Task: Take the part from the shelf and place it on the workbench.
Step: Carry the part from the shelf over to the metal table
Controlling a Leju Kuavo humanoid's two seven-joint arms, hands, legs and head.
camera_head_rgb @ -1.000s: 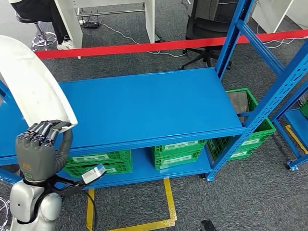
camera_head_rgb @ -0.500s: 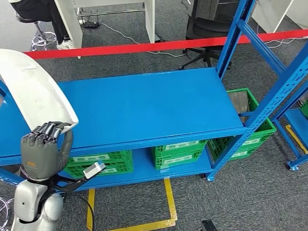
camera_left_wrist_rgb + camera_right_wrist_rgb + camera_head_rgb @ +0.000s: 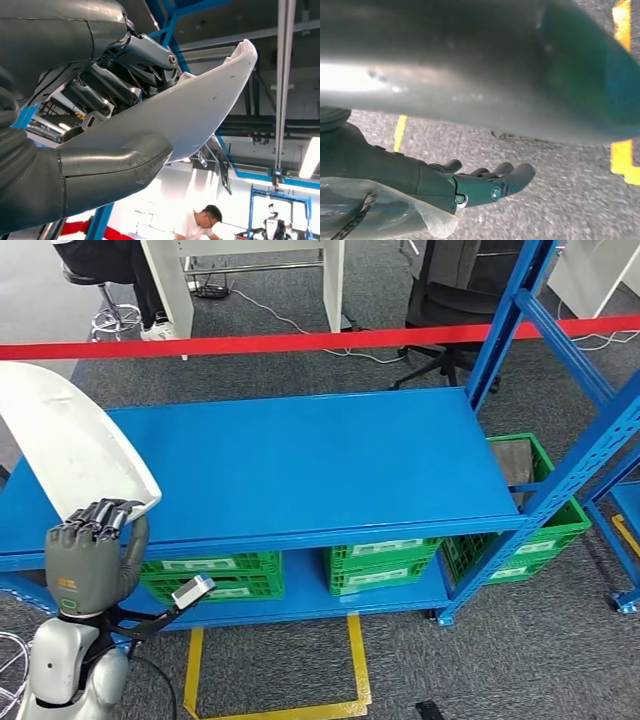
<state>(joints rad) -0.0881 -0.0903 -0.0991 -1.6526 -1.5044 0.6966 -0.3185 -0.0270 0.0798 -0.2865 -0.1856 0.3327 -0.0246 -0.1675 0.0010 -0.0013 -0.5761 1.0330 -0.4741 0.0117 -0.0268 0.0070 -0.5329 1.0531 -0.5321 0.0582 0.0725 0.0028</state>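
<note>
Left hand (image 3: pixel 84 562) grips white part (image 3: pixel 68 445) (green crates (image 3: pixel 377 562) below).

Blue shelf (image 3: pixel 317 465) — top deck bare; green crates (image 3: pixel 377 562) on lower deck.

Grey carpet (image 3: pixel 287 670), yellow floor tape (image 3: pixel 355 660); red barrier tape (image 3: pixel 302 341), office chair (image 3: pixel 453 300)

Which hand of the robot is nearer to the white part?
Left. The left hand grips the white part by its lower edge; the right hand hangs over the floor, holding nothing.
</note>
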